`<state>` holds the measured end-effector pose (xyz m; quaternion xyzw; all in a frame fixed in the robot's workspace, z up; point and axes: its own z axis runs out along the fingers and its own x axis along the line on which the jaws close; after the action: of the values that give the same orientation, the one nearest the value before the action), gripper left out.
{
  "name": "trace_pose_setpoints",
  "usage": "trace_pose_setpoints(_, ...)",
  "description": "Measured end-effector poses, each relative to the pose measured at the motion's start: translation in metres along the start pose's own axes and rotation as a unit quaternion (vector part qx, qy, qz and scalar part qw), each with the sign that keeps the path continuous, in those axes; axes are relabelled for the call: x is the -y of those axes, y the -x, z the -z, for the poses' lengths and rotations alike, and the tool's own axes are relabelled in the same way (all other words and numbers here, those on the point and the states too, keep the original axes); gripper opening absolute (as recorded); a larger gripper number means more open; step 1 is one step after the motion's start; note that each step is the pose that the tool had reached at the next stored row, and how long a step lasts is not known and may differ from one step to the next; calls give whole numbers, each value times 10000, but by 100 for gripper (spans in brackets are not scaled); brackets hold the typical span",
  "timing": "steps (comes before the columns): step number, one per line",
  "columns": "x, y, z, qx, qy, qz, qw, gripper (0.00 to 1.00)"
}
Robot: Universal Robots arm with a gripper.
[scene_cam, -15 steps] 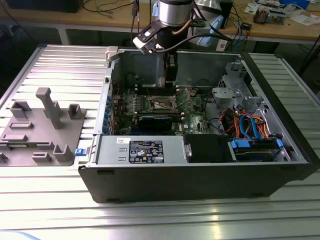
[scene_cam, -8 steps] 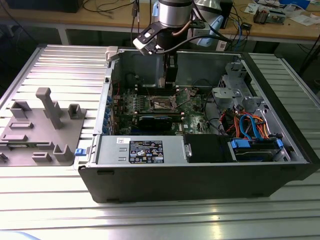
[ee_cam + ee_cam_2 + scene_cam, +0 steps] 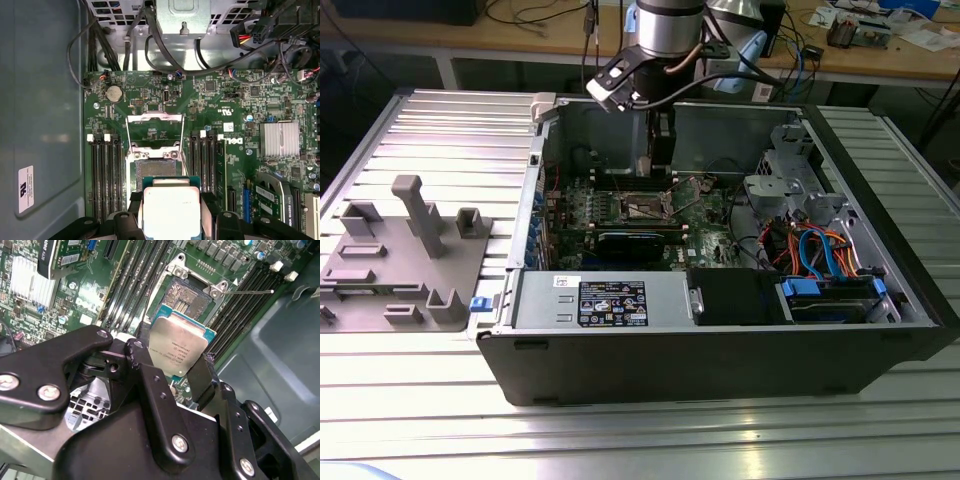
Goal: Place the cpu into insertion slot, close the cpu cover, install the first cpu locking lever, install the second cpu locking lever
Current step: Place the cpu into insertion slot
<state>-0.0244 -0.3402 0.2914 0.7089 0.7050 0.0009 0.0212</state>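
Over the middle of the green board (image 3: 150, 90), the gripper (image 3: 171, 362) pinches the cpu (image 3: 179, 346) by 2 opposite edges; the insertion slot (image 3: 152, 169) lies bare just ahead, cpu cover (image 3: 155, 118) raised.

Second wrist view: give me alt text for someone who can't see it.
The black tool grips the silver-topped cpu by its edges, above the open, empty insertion slot on the green board.
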Motion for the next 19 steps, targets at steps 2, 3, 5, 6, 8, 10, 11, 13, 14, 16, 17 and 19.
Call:
trace_pose_setpoints(2, 0, 0, -5, -5, 5, 136, 9999, 54)
trace_pose_setpoints(3, 1, -1, -11, -7, 14, 179, 9998, 54)
trace_pose_setpoints(5, 1, -1, -27, -7, 29, 181, 9998, 54)
trace_pose_setpoints(6, 3, -10, -47, -6, 30, 178, 9998, 54)
trace_pose_setpoints(8, 8, -48, -91, -5, 30, 147, 9999, 54)
trace_pose_setpoints(10, 11, -57, -115, -4, 30, 131, 9999, 54)
trace_pose_setpoints(11, 14, -59, -126, -4, 30, 126, 9999, 54)
trace_pose_setpoints(13, 17, -59, -129, -3, 29, 126, 9999, 54)
trace_pose_setpoints(14, 19, -59, -130, -3, 29, 126, 9999, 54)
trace_pose_setpoints(16, 20, -59, -131, -4, 30, 126, 9999, 54)
trace_pose_setpoints(17, 20, -59, -131, -4, 30, 126, 9999, 54)
trace_pose_setpoints(19, 20, -60, -138, -6, 31, 126, 9999, 54)
